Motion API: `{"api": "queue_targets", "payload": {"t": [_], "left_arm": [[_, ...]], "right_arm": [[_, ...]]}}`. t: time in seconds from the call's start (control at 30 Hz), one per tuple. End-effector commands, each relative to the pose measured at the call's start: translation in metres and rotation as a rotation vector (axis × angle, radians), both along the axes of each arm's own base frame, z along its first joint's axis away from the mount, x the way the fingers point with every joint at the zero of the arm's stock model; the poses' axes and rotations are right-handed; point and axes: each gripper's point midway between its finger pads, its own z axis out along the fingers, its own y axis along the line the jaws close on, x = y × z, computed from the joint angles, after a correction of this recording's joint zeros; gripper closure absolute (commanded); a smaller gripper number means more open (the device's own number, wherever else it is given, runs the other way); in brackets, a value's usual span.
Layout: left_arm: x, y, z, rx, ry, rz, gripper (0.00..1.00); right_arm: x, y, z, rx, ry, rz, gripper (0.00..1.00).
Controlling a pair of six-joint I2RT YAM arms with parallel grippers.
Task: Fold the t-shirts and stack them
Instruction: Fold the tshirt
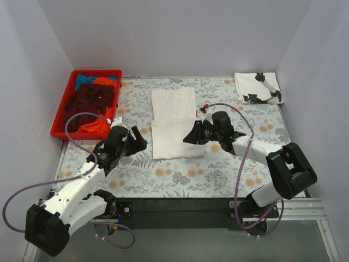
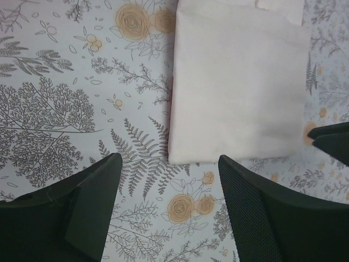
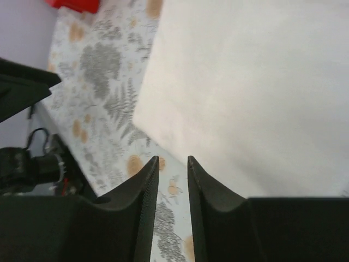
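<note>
Bright, even overhead light; soft shadows; right claw (image 3: 172,160) blurred close up.

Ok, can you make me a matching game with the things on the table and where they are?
Things:
1 white shirt
2 shirt with black print
3 red crate
4 left end effector

Places:
A back right corner
B back left, holding coloured shirts
C open, left of the white shirt
D middle of the table

Pairs: 1-D, 2-A, 3-B, 4-C.
</note>
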Motion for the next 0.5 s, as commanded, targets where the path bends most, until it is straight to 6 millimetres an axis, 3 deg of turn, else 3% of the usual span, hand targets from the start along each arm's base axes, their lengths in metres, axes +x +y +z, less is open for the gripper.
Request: {"api": "queue_targets", "payload": {"t": [0.0,0.03,0.07,0.17,0.3,0.43,0.47], "left_arm": [[-0.007,-0.011,-0.026,-0.008,0.116,-0.038,0.29],[-0.008,-0.014,-0.03,-0.01,0.135,-0.044,0.29],[-0.008,-0.015,-0.035,-0.011,0.158,-0.039,0.29],[-0.01,-0.024,-0.049,0.016,0.213,-0.053,0.3],[-0.014,-0.038,-0.064,0.073,0.264,-0.073,0.31],[-0.013,-0.044,-0.083,0.149,0.319,-0.065,0.36],[-0.011,-0.046,-0.084,0.156,0.32,-0.065,0.42]], "right_arm": [[0.009,-0.068,-0.033,-0.413,-0.045,-0.165,0.65],[0.009,-0.079,-0.025,-0.433,-0.069,-0.199,0.63],[0.01,-0.089,-0.024,-0.451,-0.078,-0.23,0.53],[0.01,-0.119,-0.019,-0.451,-0.077,-0.325,0.37],[0.01,-0.143,-0.015,-0.462,-0.114,-0.394,0.3],[0.006,-0.149,-0.012,-0.469,-0.152,-0.404,0.3],[0.005,-0.15,-0.013,-0.471,-0.154,-0.4,0.3]]}}
